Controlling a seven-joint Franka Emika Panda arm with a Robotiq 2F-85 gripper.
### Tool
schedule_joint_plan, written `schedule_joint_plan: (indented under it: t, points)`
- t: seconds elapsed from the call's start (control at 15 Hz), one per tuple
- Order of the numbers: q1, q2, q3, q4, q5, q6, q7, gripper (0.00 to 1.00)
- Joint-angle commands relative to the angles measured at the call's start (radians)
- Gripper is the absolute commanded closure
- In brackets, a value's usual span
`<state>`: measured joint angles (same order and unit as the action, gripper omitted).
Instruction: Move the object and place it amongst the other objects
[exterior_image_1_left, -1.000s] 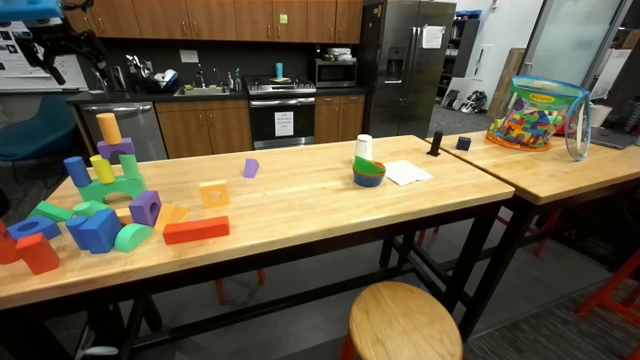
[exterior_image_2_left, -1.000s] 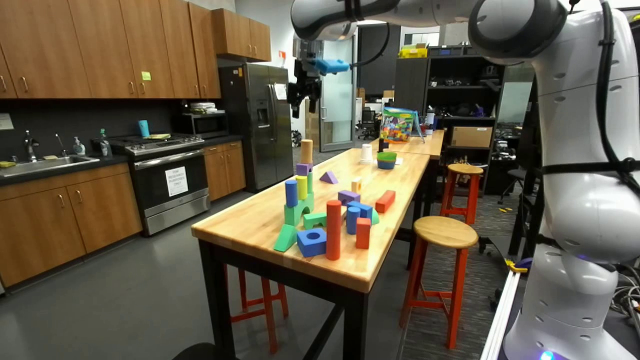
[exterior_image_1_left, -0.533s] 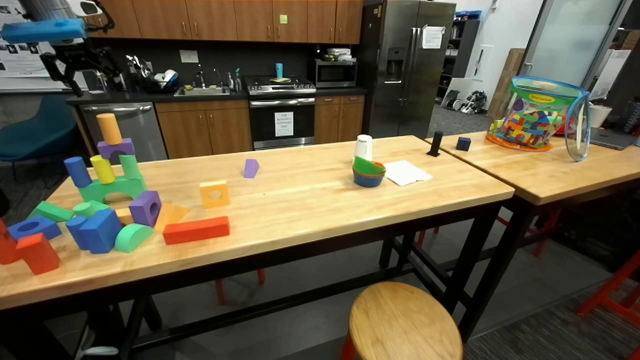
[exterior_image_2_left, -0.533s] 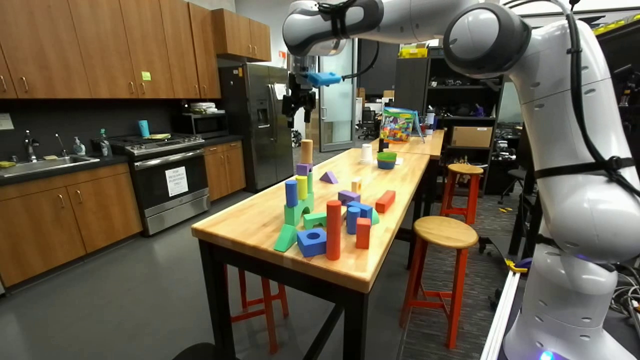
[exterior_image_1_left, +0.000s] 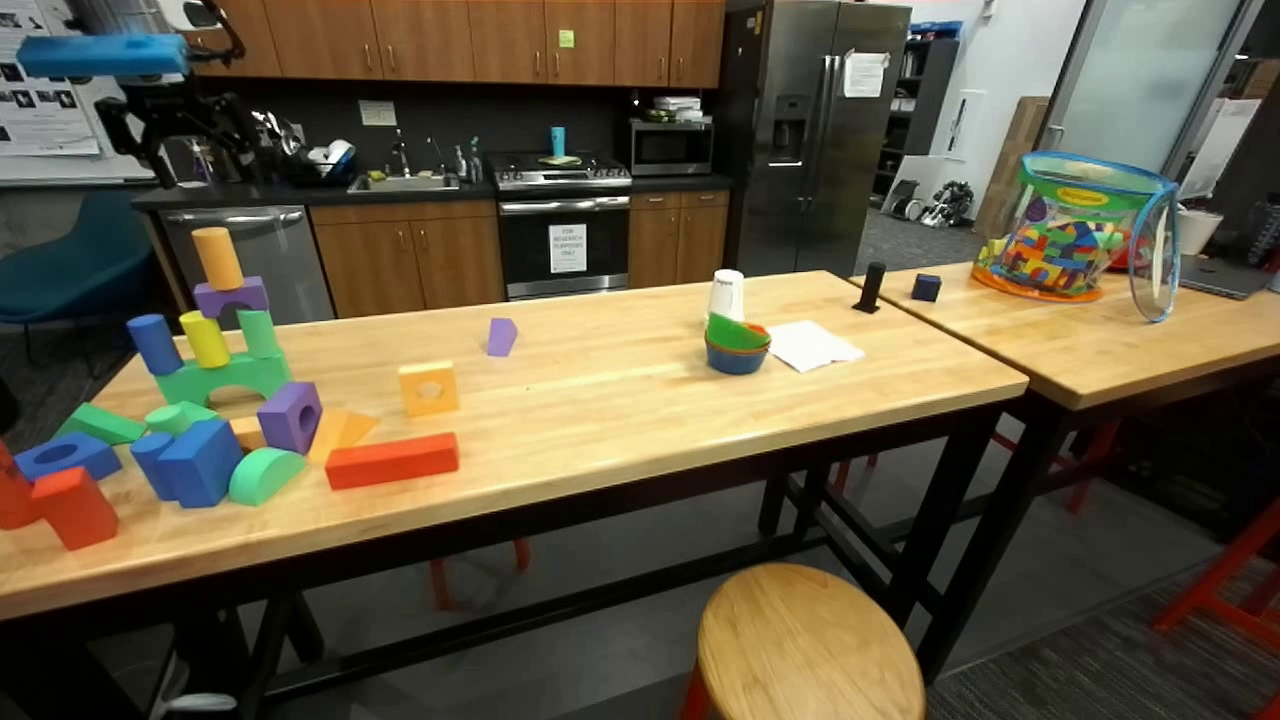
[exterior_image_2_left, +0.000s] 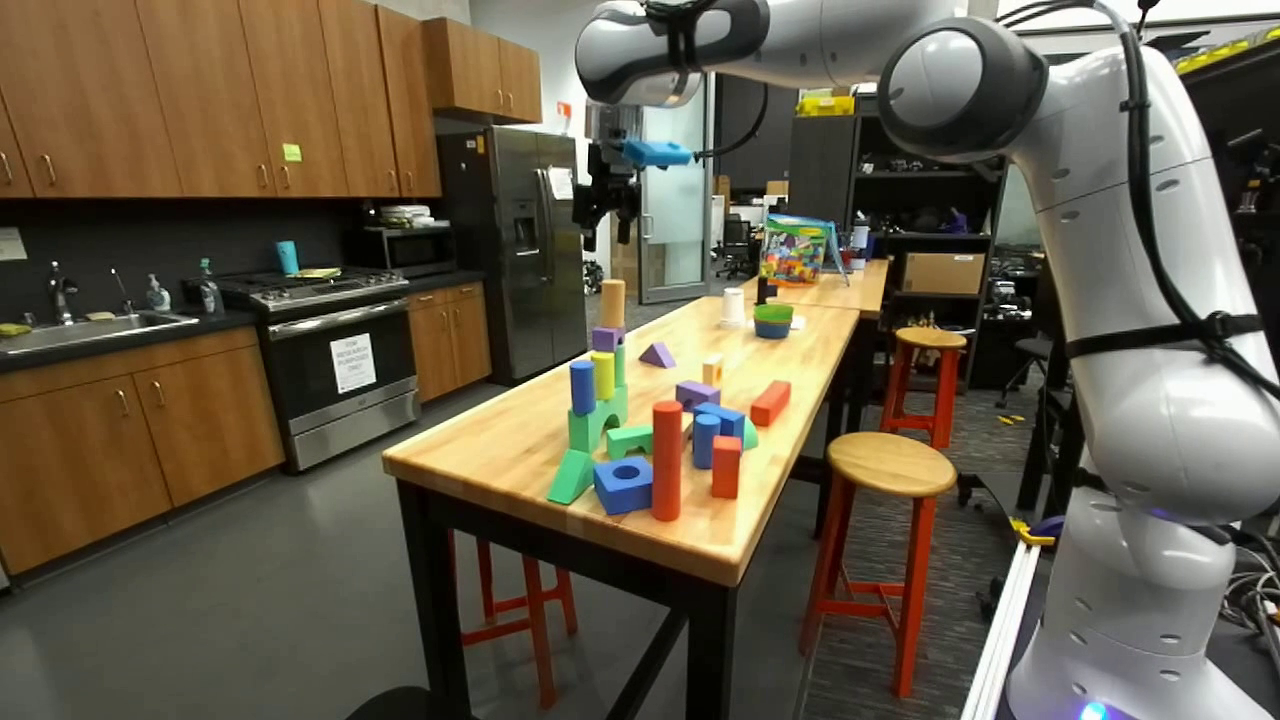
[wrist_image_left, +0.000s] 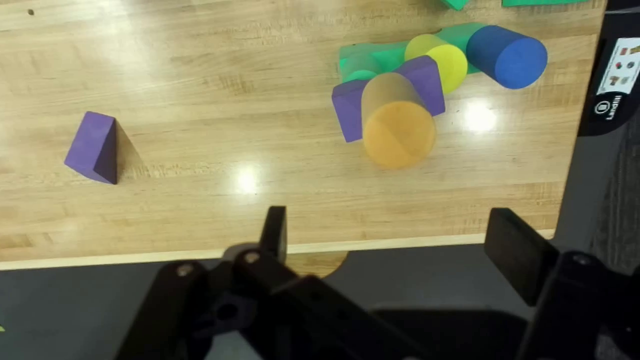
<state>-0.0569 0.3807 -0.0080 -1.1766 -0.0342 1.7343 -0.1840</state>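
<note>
- Above tbl: arm outstretched, elbow bent, wrist pointing dn.
- Other blks: loose group at one end of tbl.
- Gripper: spread wide, holding nothing.
- Purple wedge, prob. the obj: on tbl, apart from that group. Prob. foam: light, firm w/ slight give, hard to break. Slopes may slip; take hold across flat triangular ends.

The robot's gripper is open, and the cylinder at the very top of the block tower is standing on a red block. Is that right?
Not quite: the top cylinder stands on a purple block, not a red one. Both exterior views show it. And yes, the gripper is open.
</note>
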Motion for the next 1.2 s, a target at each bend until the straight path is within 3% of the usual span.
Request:
schedule_joint_plan:
  t: [0.0,1.13]
  points:
    - [0.003,0.013,0.003,0.028,0.004,-0.048,0.003,0.0]
    - [-0.001,-0.003,0.005,-0.046,0.011,-0.032,0.001,0.0]
